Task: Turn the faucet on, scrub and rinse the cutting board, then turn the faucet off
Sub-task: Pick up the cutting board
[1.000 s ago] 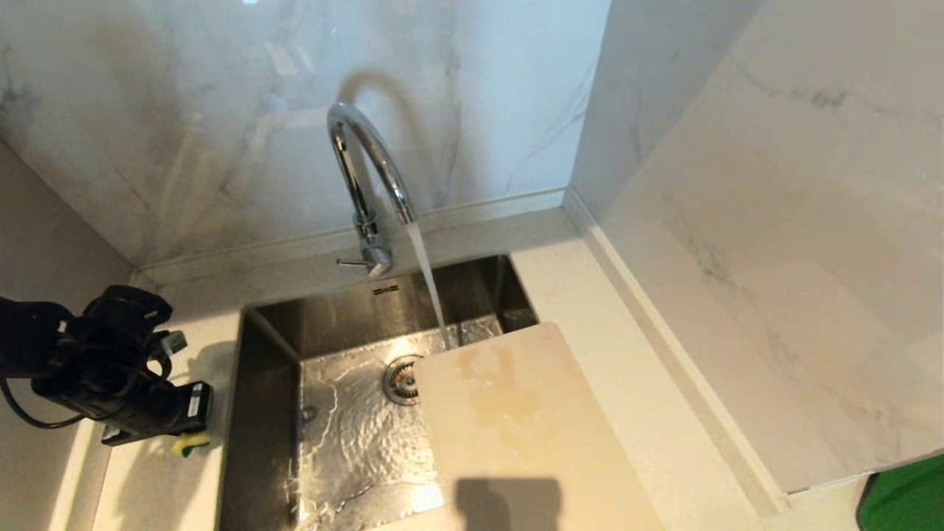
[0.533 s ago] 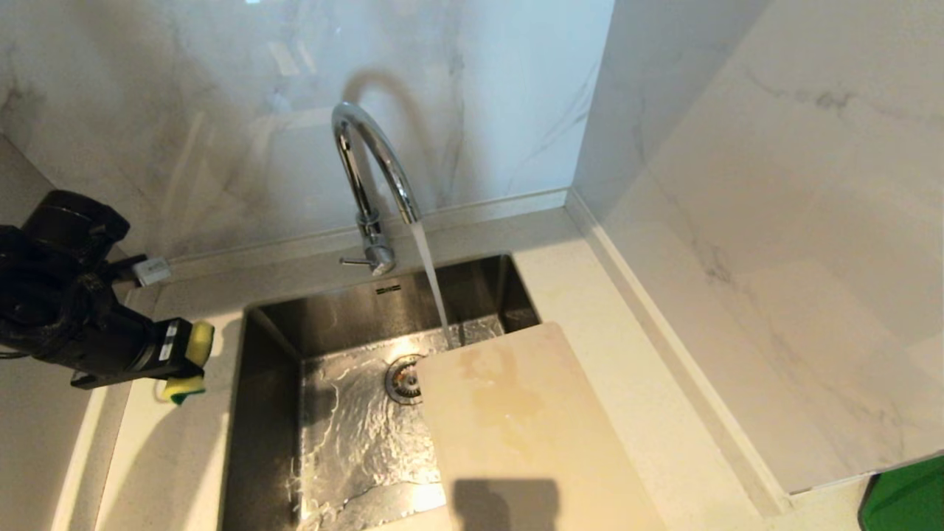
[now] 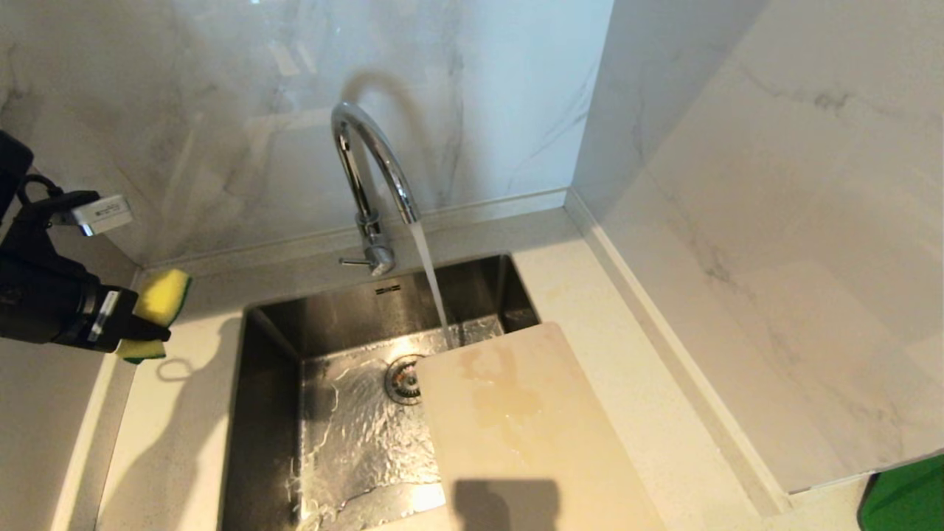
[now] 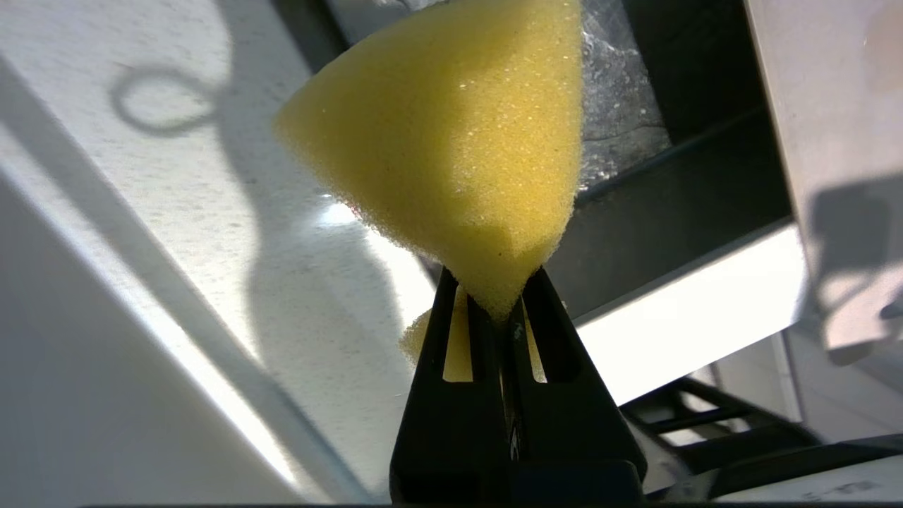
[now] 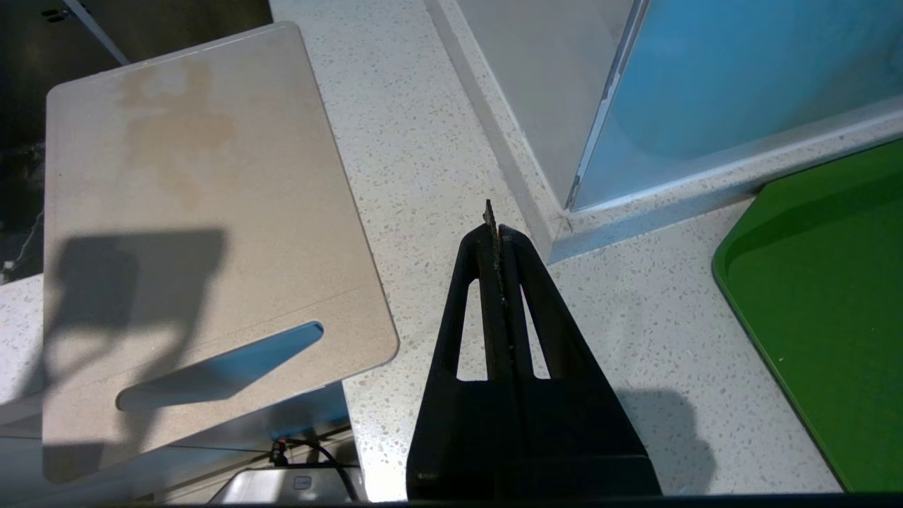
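A: What's in the sink [image 3: 273, 346]?
B: Water from the running faucet [image 3: 369, 169]; the board [image 3: 531, 428] overhangs it at 4 o'clock.
A: Grippers?
B: Left gripper [image 3: 136, 324], at 9 o'clock, pinches a sponge [image 3: 158, 302]. Only the wrist view shows the right gripper [image 5: 494, 233], closed, empty, beside a green tray [image 5: 825, 303].

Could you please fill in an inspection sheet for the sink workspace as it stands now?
Surface: speckled countertop around a wet steel sink.
Job's things: faucet running; cutting board stained, partly over the sink.
Clutter: green tray on the counter.
Grippers: left gripper shut on yellow sponge, above the counter left of the sink; right gripper shut, empty.
Cables: black cable on the left arm.
Surroundings: marble wall.
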{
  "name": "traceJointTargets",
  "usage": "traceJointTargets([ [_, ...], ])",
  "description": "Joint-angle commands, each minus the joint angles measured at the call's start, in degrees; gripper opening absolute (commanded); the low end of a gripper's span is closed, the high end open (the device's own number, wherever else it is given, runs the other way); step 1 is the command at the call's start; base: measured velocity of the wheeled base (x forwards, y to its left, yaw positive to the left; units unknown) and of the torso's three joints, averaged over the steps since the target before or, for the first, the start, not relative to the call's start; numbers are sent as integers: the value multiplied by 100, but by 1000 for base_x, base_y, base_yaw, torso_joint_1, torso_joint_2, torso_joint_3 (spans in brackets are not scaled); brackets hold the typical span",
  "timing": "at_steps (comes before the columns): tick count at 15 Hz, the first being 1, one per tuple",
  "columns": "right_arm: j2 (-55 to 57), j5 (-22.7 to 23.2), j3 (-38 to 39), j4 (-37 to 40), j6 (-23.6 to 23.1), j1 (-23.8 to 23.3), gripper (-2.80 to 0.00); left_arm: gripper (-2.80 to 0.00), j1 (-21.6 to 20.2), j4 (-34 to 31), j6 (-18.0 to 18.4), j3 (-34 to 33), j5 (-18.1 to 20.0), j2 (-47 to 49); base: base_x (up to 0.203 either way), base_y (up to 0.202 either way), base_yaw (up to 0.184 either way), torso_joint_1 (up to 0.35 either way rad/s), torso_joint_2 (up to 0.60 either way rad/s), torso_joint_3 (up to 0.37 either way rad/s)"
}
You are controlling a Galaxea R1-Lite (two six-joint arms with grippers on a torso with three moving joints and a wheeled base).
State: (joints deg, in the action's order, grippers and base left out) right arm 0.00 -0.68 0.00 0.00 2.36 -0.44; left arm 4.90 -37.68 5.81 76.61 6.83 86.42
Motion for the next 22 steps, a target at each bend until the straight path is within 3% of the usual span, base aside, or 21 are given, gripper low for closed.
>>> traceJointTargets([
  [1,-9,-2,0,0,1,0,-280,-280,3,1,54,-210,0,-676,0,0,0,0,0,0],
  [4,-9,-2,0,0,1,0,-280,-280,-10,49,77,-747,-71,-1433,0,0,0,0,0,0],
  [8,-9,-1,0,0,0,0,-280,-280,2,166,-115,-1122,-508,-2094,0,0,0,0,0,0],
  [11,-9,-2,0,0,1,0,-280,-280,0,314,-115,-1276,-541,-2142,0,0,0,0,0,0],
  [15,-9,0,0,0,1,0,-280,-280,-65,912,17,-2005,-530,-2710,0,0,0,0,0,0],
  [17,-9,-2,0,0,-4,0,-280,-280,-287,1564,201,-2636,-532,-2992,0,0,0,0,0,0],
  [22,-9,-2,0,0,1,0,-280,-280,-690,4201,275,-5138,-536,-3683,0,0,0,0,0,0],
])
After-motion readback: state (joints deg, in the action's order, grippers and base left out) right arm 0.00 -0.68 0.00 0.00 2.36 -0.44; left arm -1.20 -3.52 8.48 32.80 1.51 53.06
